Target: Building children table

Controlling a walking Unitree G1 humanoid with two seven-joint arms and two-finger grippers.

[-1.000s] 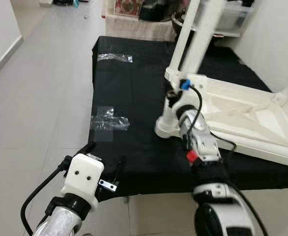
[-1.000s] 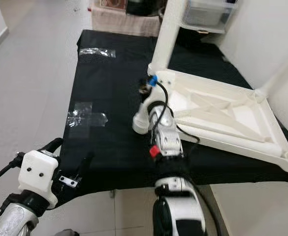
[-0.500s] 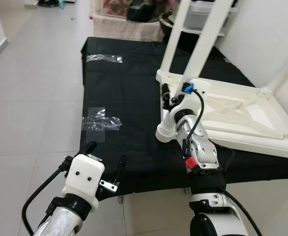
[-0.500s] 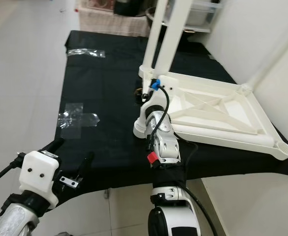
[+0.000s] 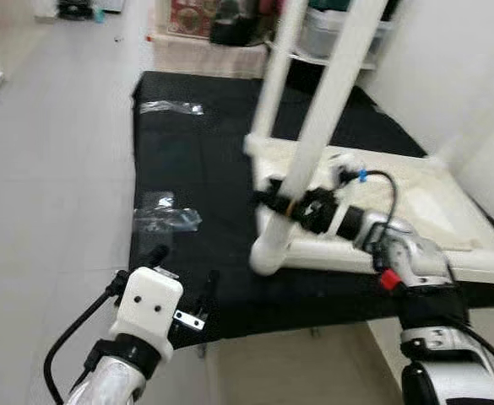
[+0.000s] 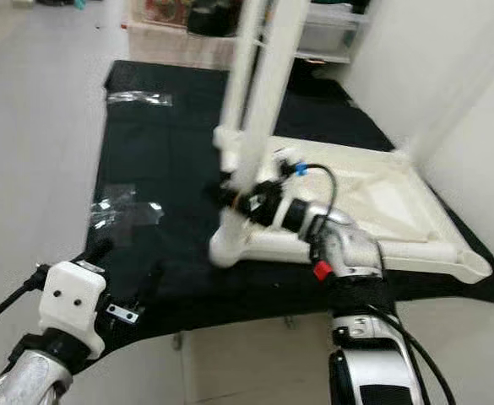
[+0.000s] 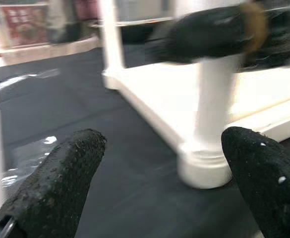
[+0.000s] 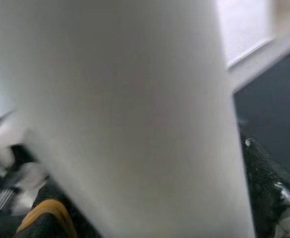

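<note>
An upturned white children's table top (image 5: 415,194) lies on a black mat (image 5: 187,169). One white leg (image 5: 274,76) stands fixed at its far left corner. My right gripper (image 5: 285,205) is shut on a second white leg (image 5: 314,135), reaching it from the right. That leg stands upright at the table top's near left corner. Up close, the leg (image 8: 125,114) sits between the black fingers (image 8: 268,183). My left gripper (image 5: 183,270) hangs open over the mat's front edge, fingers (image 7: 55,188) wide apart and holding nothing.
Strips of clear tape are stuck on the mat, some mid-left (image 5: 166,219) and some at the far left (image 5: 171,107). A shelf with bins (image 5: 339,34) stands behind the mat. A white wall (image 5: 449,76) closes the right side. Grey floor (image 5: 44,169) stretches to the left.
My right arm has swung out to the right and now holds the near leg from the side. The leg still stands at the table top's near left corner. The left gripper stays put.
</note>
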